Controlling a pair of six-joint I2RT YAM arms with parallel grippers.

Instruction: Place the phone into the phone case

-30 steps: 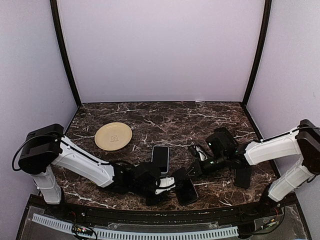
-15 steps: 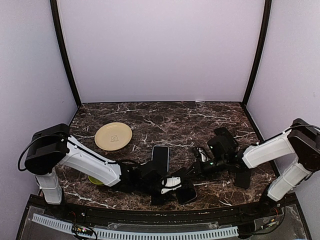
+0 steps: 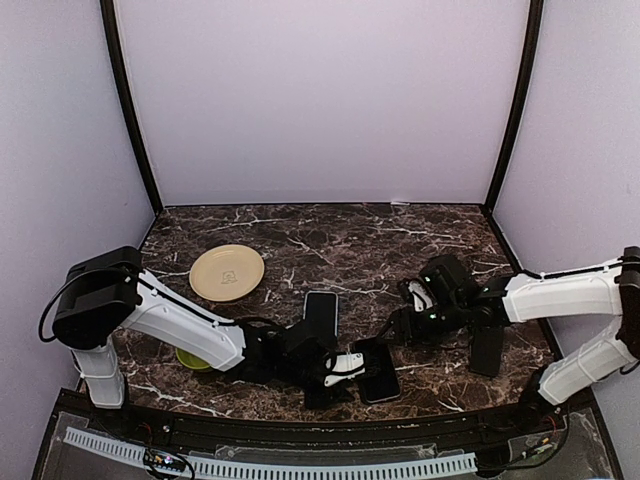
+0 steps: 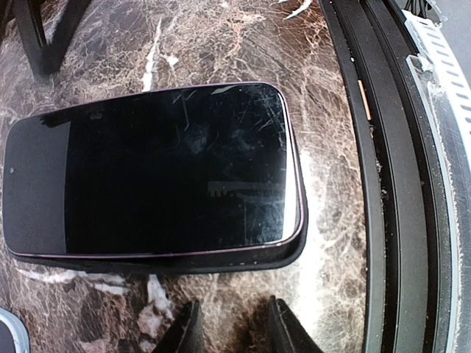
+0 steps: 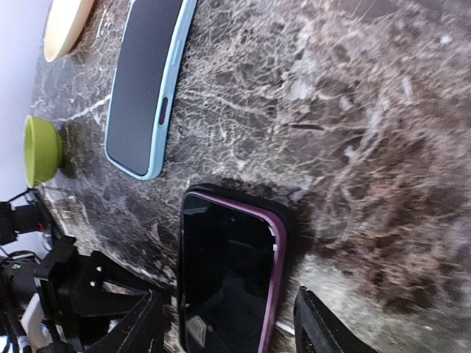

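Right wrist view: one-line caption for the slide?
Open right claw over the purple-edged phone lying in its black case on the marble table, blue-edged phone beyond.

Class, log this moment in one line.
phone: screen-up in case | case: black, flat on table | left claw: open, empty | right claw: open, empty

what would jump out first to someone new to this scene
The dark, purple-rimmed phone sitting in a black case near the front edge of the table, with the left gripper and right gripper open beside it. Then the yellow plate on the left and a blue-edged phone at centre.
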